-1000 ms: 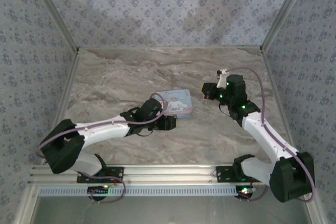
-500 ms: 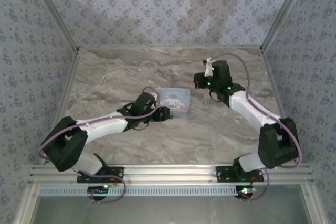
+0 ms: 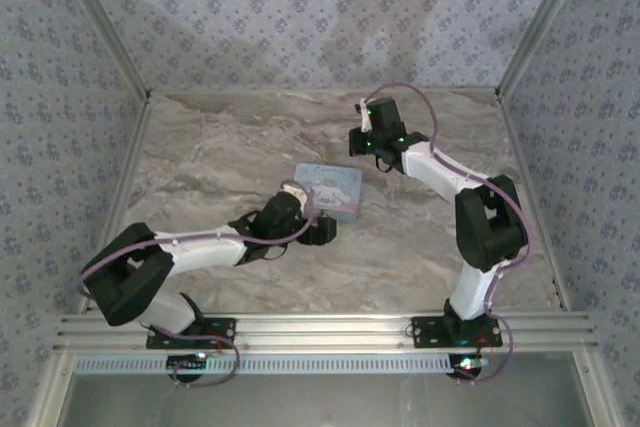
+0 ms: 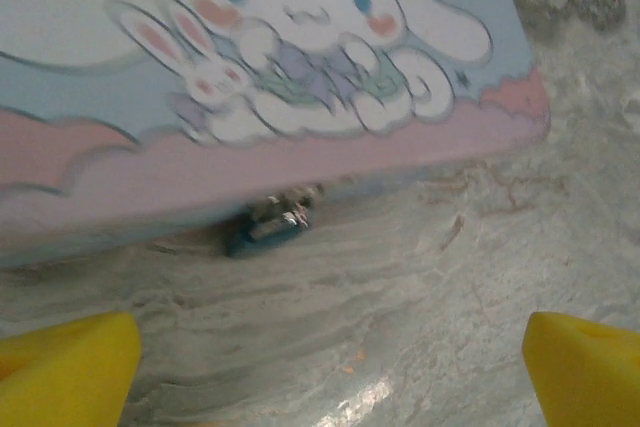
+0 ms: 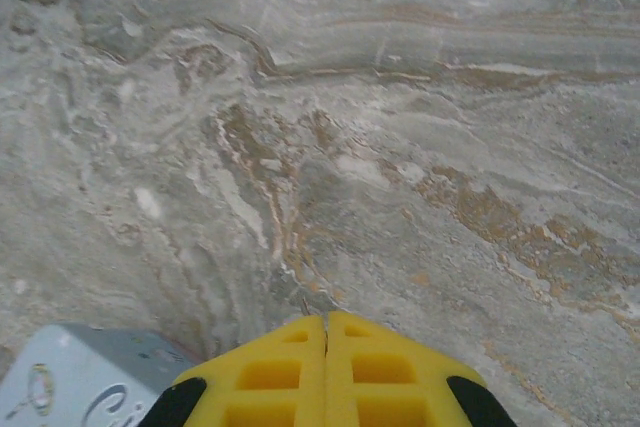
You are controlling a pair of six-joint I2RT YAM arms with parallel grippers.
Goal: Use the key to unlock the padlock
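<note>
A small teal padlock with a metal shackle hangs at the front edge of a pastel tin box with a cartoon bunny lid. In the top view the box lies mid-table. My left gripper is open, its yellow fingers wide apart just short of the padlock, with nothing between them; from above, the left gripper sits at the box's near edge. My right gripper is shut above bare marble beyond the box's far right corner. A thin dark sliver shows at its tips; I cannot tell if it is the key.
The marble table is walled by patterned panels on three sides. An aluminium rail with both arm bases runs along the near edge. The right arm is folded steeply, its elbow over the table's right side.
The left gripper has opened wide in front of the box. The right arm has swung left and farther back, from beside the box to beyond its far corner.
</note>
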